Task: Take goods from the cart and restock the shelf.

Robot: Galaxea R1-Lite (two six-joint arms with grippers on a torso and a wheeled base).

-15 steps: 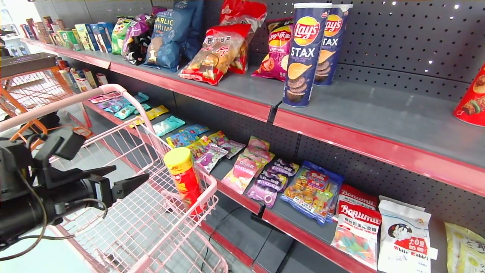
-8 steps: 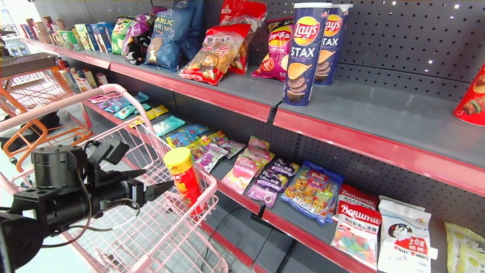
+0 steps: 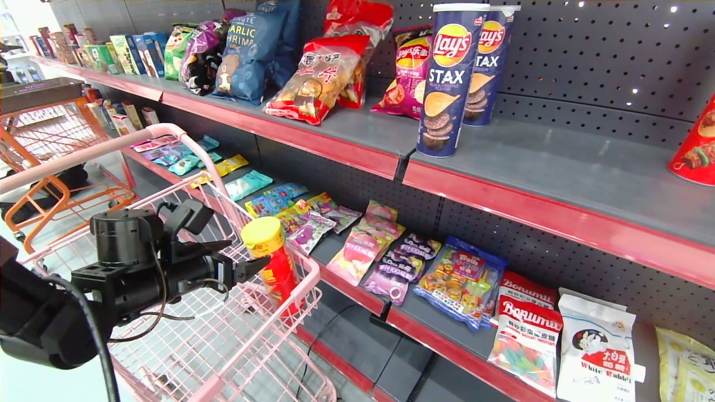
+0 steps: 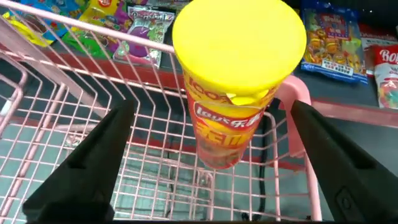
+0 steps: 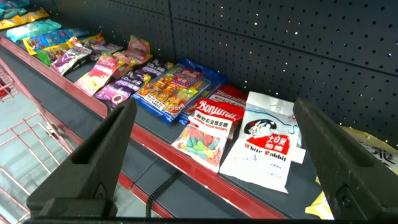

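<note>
Left wrist view: left gripper [image 4: 211, 112] spread before red can [image 4: 239, 56], its base indistinct in cart [image 4: 93, 30].

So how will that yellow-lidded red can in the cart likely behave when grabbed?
The red can is tall and narrow, standing in the wire cart, so a sideways nudge would probably tip it. Its tube wall looks stiff, likely firm in the open left gripper, though glossy enough to slip.

We see big print on 2 blue tubes [image 3: 450, 78], top shelf [image 3: 558, 167], & on red bags [image 3: 528, 329], white bag [image 3: 596, 354], lower shelf [image 3: 416, 314]; wording not quoted.
</note>
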